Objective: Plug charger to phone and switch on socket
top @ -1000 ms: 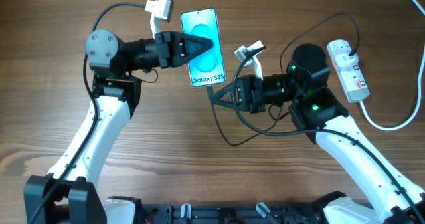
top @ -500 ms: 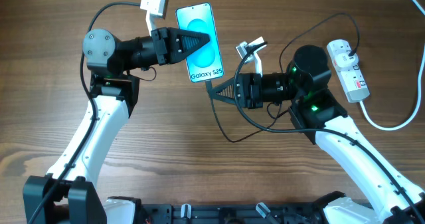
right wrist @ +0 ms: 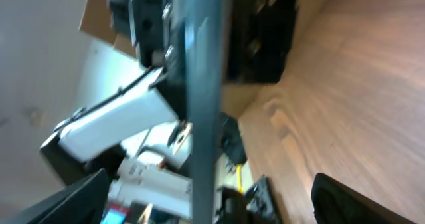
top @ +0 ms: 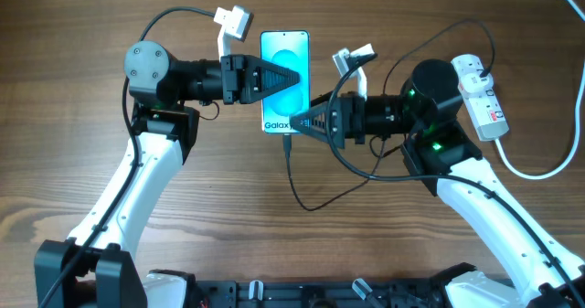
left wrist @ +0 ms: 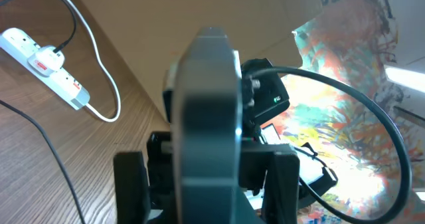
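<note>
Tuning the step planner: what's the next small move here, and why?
Probably bring the right gripper down to the plug below the phone, for a new grip: it looks open, and the charger already hangs from the phone's bottom edge. The left gripper holds the phone.

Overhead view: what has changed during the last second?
The left gripper carried the phone rightward and turned it from tilted to straight. The right gripper moved slightly up, to its lower corner. The socket stayed put; the charger still trails below the phone.
</note>
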